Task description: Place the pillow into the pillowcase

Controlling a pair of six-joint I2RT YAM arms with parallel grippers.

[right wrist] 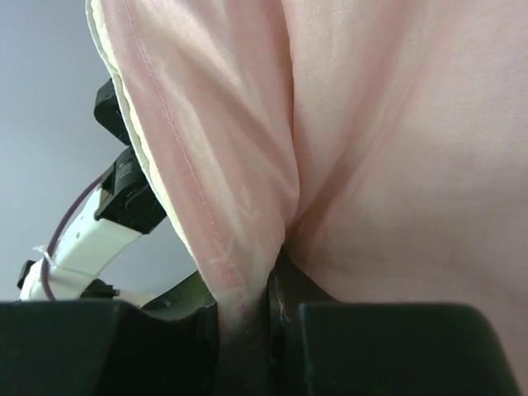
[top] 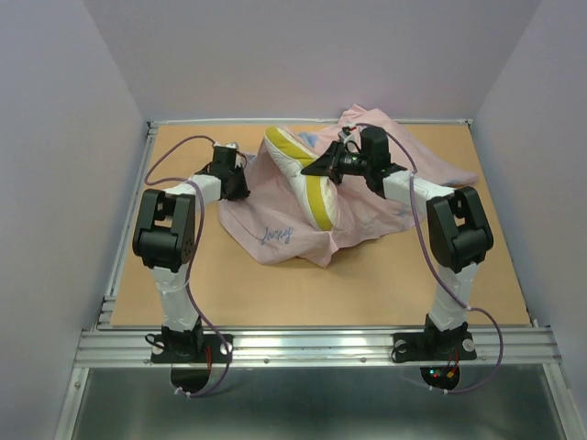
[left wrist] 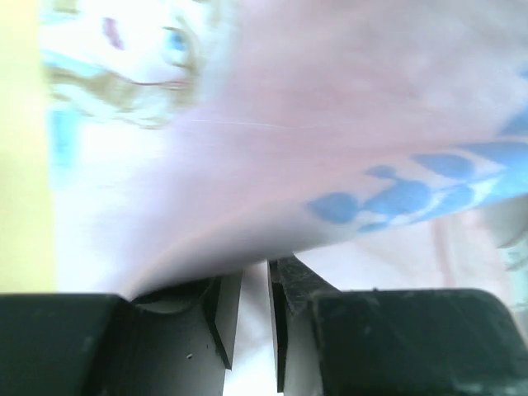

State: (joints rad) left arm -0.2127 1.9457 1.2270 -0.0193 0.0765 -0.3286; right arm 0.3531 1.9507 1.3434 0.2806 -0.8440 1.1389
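The pale pink pillowcase (top: 367,197) lies bunched at the back middle of the table. The pillow (top: 307,179), cream with a yellow side band, stands tilted on edge in its folds, its upper end bare. My right gripper (top: 334,165) is beside the pillow's upper part, and in the right wrist view it (right wrist: 247,289) is shut on a stitched hem of the pillowcase (right wrist: 388,140). My left gripper (top: 238,176) sits at the case's left edge. Its jaws (left wrist: 256,268) stand narrowly apart, with pink cloth carrying a blue print (left wrist: 396,194) draped over the tips. A yellowish strip of the table (left wrist: 21,124) shows at the left.
The brown table (top: 183,293) has a raised metal rim, with lilac walls close on three sides. My left arm's white link (right wrist: 87,243) shows in the right wrist view. Loose pillowcase cloth spreads toward the back right corner (top: 440,165).
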